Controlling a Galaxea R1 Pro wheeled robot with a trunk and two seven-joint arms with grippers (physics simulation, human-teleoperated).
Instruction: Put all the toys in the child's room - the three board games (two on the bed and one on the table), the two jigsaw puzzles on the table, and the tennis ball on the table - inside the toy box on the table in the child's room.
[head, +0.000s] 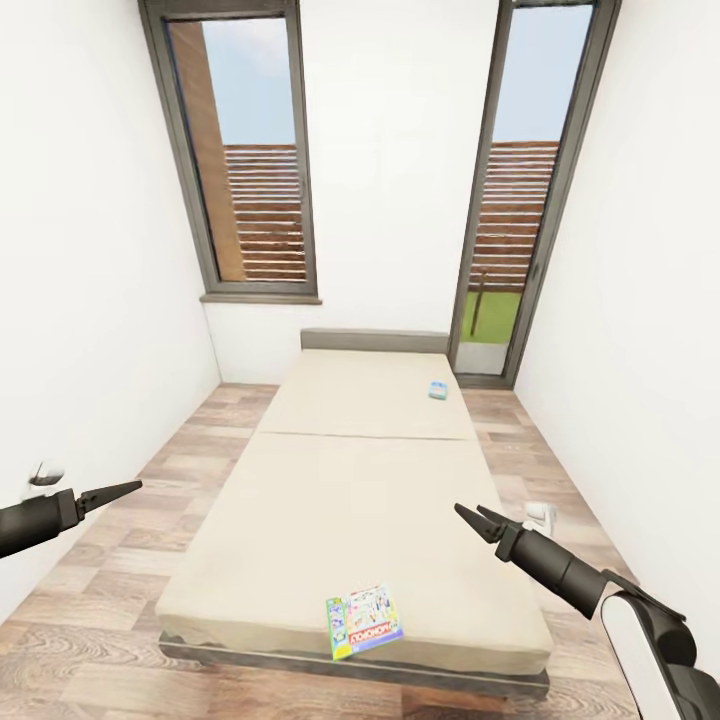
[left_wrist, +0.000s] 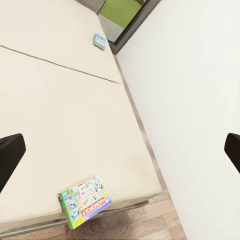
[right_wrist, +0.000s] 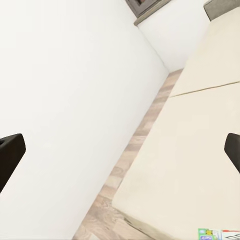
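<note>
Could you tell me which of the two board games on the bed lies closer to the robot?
The green-edged board game at the bed's foot edge; the small blue board game lies far up near the headboard.

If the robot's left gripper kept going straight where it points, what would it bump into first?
Probably the bed. The left gripper hangs beside it, and its wrist camera looks along the jaws onto the bare mattress, between the near game box and the far one. Depth is hard to judge.
</note>
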